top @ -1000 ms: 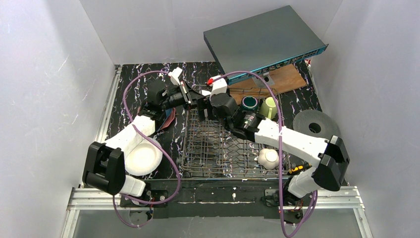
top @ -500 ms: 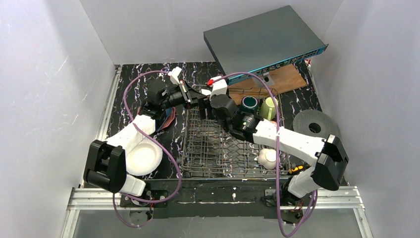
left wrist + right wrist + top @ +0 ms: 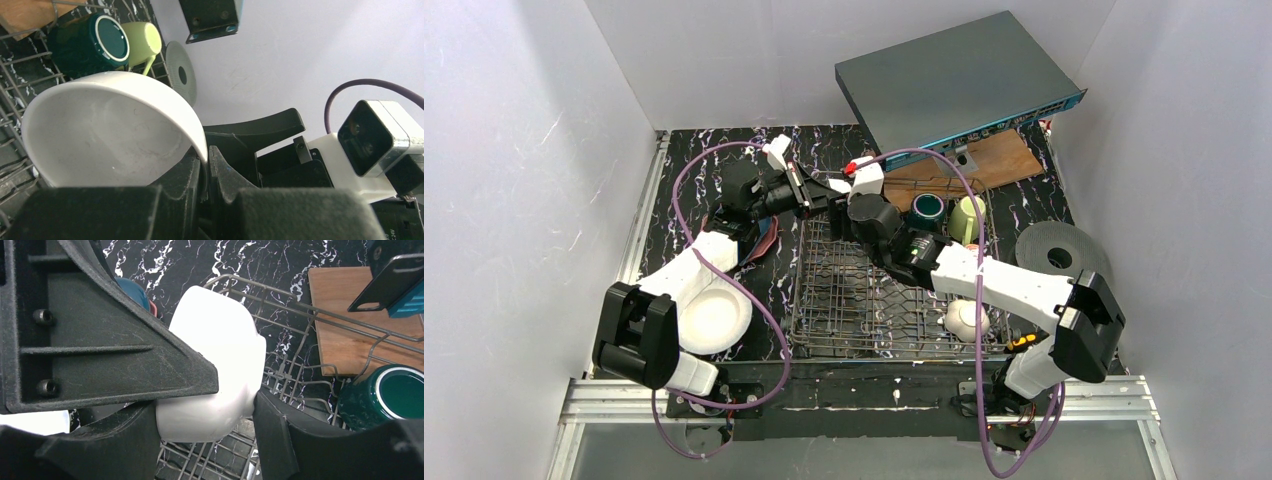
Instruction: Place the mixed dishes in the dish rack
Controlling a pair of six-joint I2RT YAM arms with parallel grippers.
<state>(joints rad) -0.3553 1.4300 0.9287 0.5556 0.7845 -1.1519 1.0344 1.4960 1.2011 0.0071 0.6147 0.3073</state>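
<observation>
A white bowl [image 3: 100,135] hangs over the far left corner of the dish rack [image 3: 874,300]. My left gripper [image 3: 206,165] is shut on its rim. My right gripper [image 3: 205,407] meets it there, one finger against each side of the bowl [image 3: 220,365]. In the top view the two grippers [image 3: 829,203] hide the bowl. A dark teal mug [image 3: 927,208] and a light green mug [image 3: 967,217] sit at the rack's far right. A small white bowl [image 3: 966,318] lies at its near right. A wide white dish [image 3: 712,315] rests left of the rack, beside stacked blue and pink plates [image 3: 764,240].
A black disc with a centre hole [image 3: 1060,255] lies right of the rack. A flat grey box with a blue edge [image 3: 954,80] leans over the far side, above a wooden board [image 3: 984,165]. White walls enclose the marbled black table [image 3: 694,170].
The right arm has barely moved, but its fingers have closed in on the white bowl. The left arm has stayed put with the bowl.
</observation>
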